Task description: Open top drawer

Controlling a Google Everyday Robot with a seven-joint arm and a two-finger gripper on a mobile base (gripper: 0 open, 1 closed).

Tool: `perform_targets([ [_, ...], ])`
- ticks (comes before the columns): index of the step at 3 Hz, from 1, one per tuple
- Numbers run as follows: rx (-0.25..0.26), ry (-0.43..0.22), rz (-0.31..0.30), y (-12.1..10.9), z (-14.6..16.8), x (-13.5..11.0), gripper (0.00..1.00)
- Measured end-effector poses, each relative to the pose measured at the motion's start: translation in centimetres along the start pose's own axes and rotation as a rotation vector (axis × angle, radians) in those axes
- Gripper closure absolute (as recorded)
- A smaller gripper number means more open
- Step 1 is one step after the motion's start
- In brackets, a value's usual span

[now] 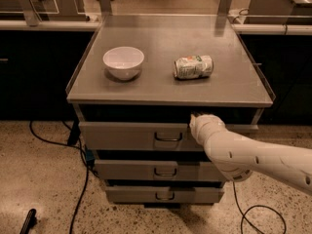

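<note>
The top drawer point(131, 135) is the widest grey front under the cabinet top, with a small dark loop handle point(168, 137) at its middle. Its front stands a little out from the dark gap below the top. My gripper point(194, 121) is at the drawer's upper edge, just right of the handle, at the end of my white arm point(248, 152) that comes in from the lower right. The wrist hides the fingers.
A white bowl point(123, 62) and a crushed can point(193, 67) lying on its side rest on the grey cabinet top point(165, 89). Two narrower drawers point(156, 171) sit below. Black cables point(78, 179) run over the speckled floor at the left and right.
</note>
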State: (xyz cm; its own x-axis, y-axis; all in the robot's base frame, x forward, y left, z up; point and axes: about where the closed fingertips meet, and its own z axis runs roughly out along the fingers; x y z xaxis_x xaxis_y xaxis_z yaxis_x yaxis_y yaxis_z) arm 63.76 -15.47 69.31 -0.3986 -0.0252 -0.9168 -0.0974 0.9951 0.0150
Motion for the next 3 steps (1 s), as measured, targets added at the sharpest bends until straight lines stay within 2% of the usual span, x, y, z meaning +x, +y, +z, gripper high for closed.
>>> perform_targets([
  [1, 0.003, 0.002, -0.002, -0.11, 0.06, 0.03, 1.0],
  [2, -0.001, 0.056, -0.023, -0.52, 0.08, 0.86, 1.0],
  [3, -0.001, 0.056, -0.023, -0.51, -0.11, 0.45, 1.0],
])
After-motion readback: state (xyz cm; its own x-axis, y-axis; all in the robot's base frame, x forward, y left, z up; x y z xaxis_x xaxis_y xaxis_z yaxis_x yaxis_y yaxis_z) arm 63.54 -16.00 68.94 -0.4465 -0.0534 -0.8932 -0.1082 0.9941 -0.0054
